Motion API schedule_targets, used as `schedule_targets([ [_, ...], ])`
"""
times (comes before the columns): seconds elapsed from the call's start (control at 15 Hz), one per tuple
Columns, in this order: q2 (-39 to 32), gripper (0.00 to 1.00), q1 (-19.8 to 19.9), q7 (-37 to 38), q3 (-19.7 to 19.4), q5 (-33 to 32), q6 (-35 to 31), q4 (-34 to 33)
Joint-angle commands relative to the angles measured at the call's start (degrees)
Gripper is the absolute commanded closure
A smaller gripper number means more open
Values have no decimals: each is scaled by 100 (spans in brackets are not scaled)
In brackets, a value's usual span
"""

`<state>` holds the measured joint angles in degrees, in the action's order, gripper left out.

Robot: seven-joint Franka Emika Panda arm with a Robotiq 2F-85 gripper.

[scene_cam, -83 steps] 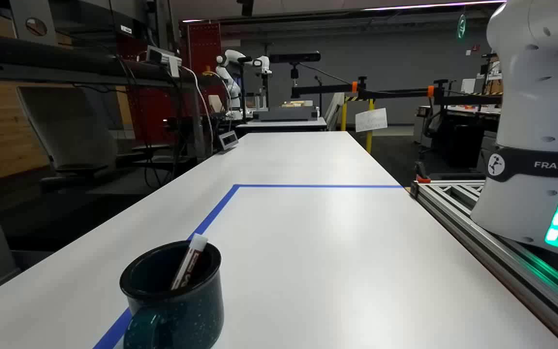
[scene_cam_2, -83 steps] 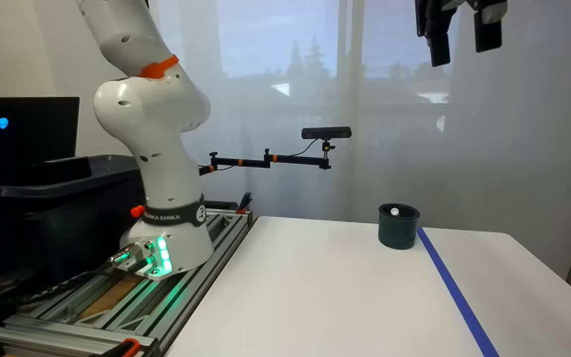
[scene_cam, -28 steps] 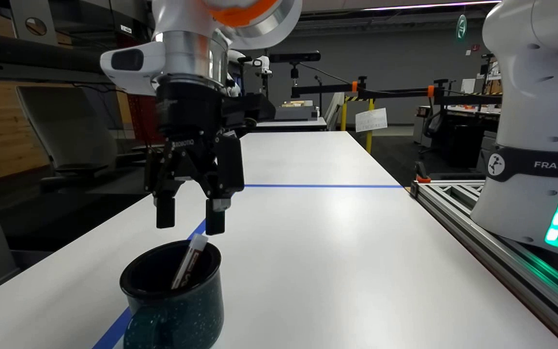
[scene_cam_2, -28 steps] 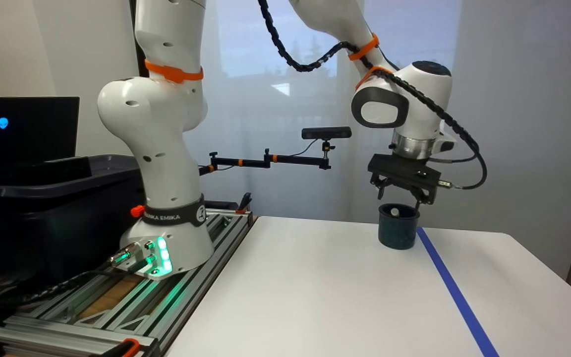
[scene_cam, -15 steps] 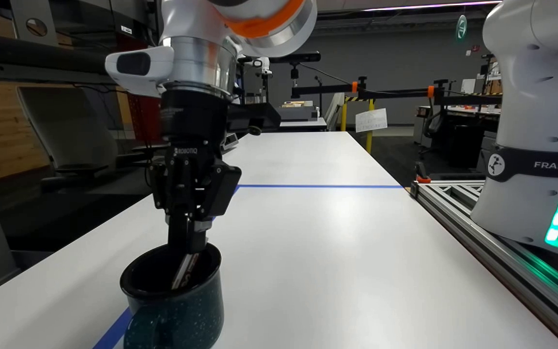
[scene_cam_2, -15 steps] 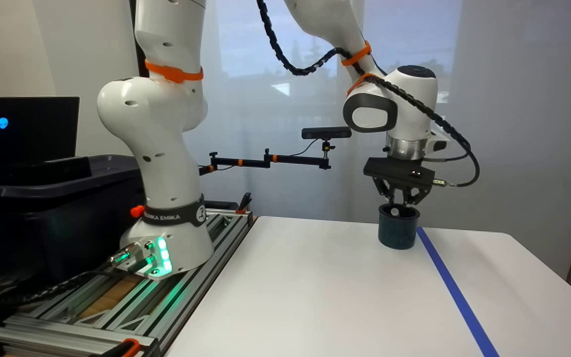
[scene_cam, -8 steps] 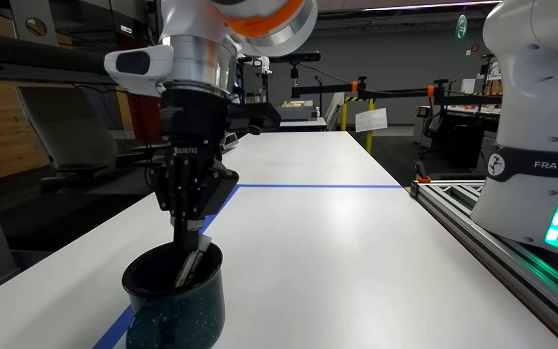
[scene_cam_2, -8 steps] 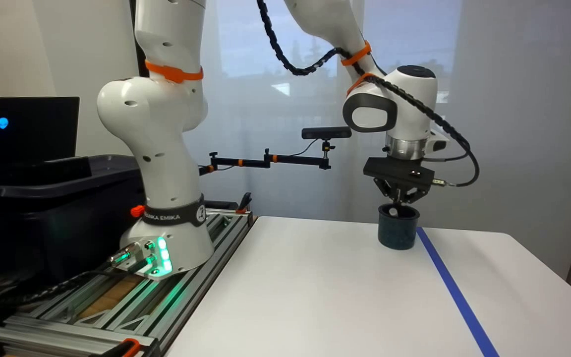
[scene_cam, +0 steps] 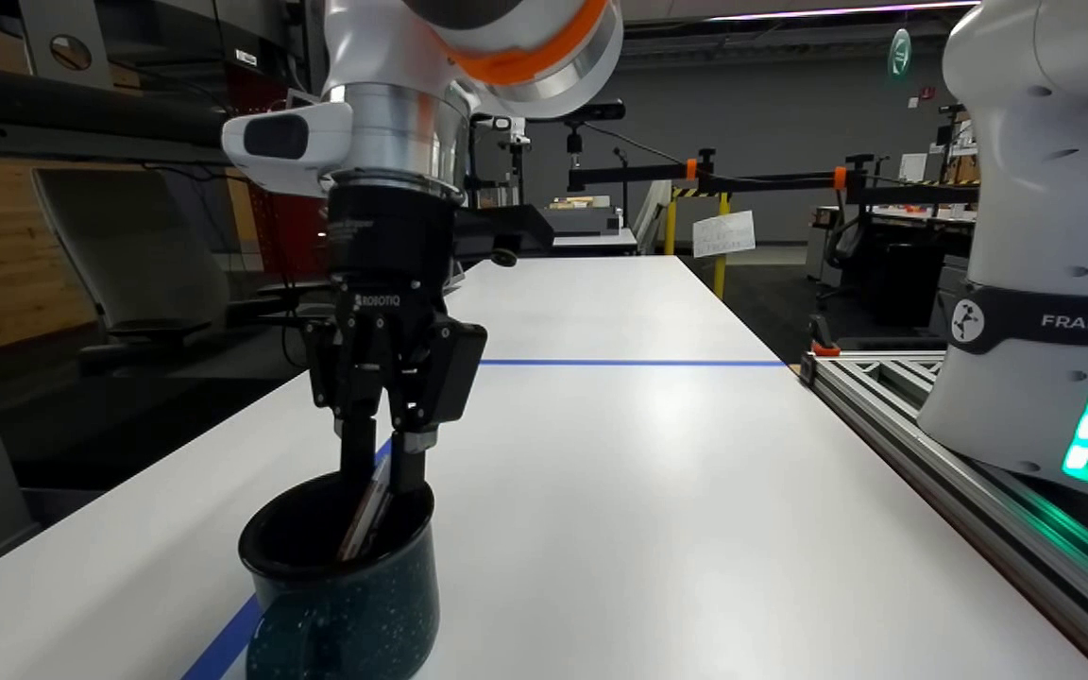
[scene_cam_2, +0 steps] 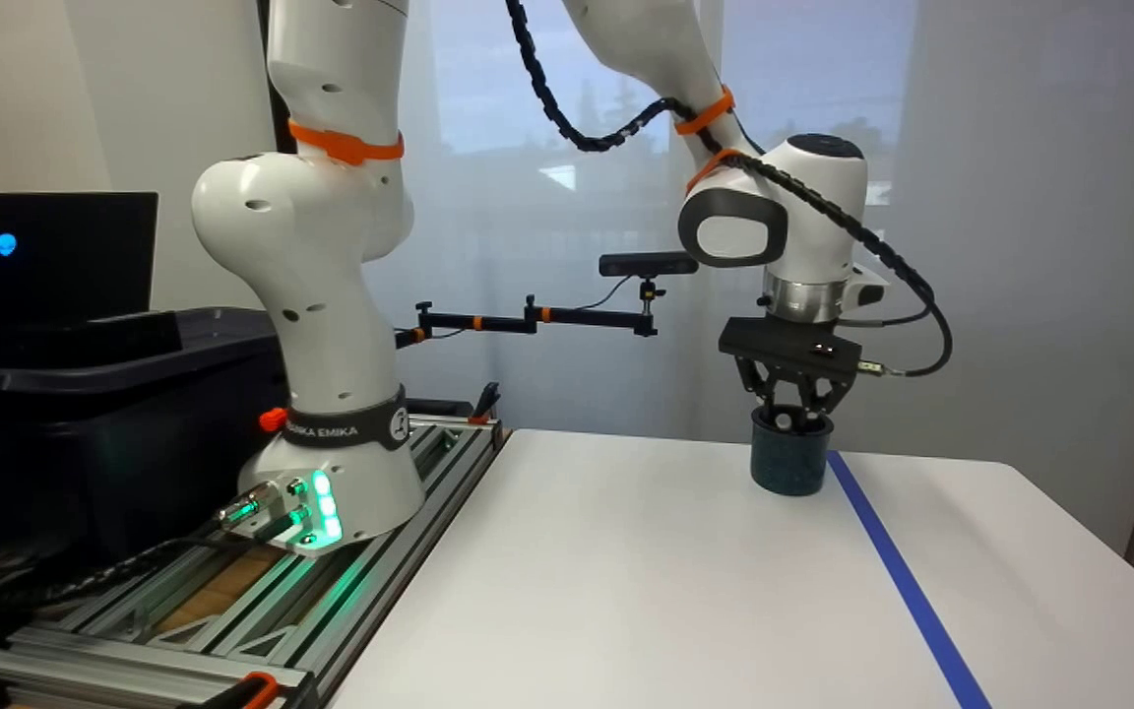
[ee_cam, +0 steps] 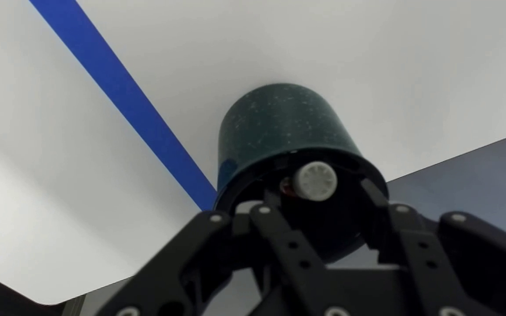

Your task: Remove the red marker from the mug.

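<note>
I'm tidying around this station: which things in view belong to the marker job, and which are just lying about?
Belong to the job:
mug
red marker, leaning inside it
hand, open at the mug's mouth

Just around it:
blue tape
dark bin
office chair
paper sheet

In an exterior view, the mug (scene_cam_2: 789, 465) stands upright on the far part of the table (scene_cam_2: 646, 581), with the tape line (scene_cam_2: 907, 581) just to its right and the robot's base (scene_cam_2: 355, 497) well to its left, on the frame (scene_cam_2: 405, 551) alongside the table; the bin (scene_cam_2: 114, 443) lies farther left. The marker (scene_cam: 365, 524) leans inside the mug. The gripper (scene_cam: 382, 480) stands at the mug's mouth, its jaws on either side of the marker; contact cannot be confirmed.
</note>
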<state>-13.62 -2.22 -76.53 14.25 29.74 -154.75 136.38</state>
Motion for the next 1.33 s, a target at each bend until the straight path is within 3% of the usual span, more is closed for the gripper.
schedule_targets([
  [0.0, 131, 80, 42, 192, 17, -300, 49, 118],
  [0.13, 130, 96, 48, 237, 14, -409, 62, 121],
  [0.2, 121, 98, 65, 242, 25, -431, 68, 109],
  [0.33, 124, 95, 105, 180, 63, -395, 123, 82],
  [0.67, 745, 95, 645, -904, 308, 836, 823, 56],
  [1.0, 1597, 95, 574, -1500, -463, 1623, 1591, 220],
  [1.27, 1704, 95, 398, -742, -888, 986, 618, 528],
])
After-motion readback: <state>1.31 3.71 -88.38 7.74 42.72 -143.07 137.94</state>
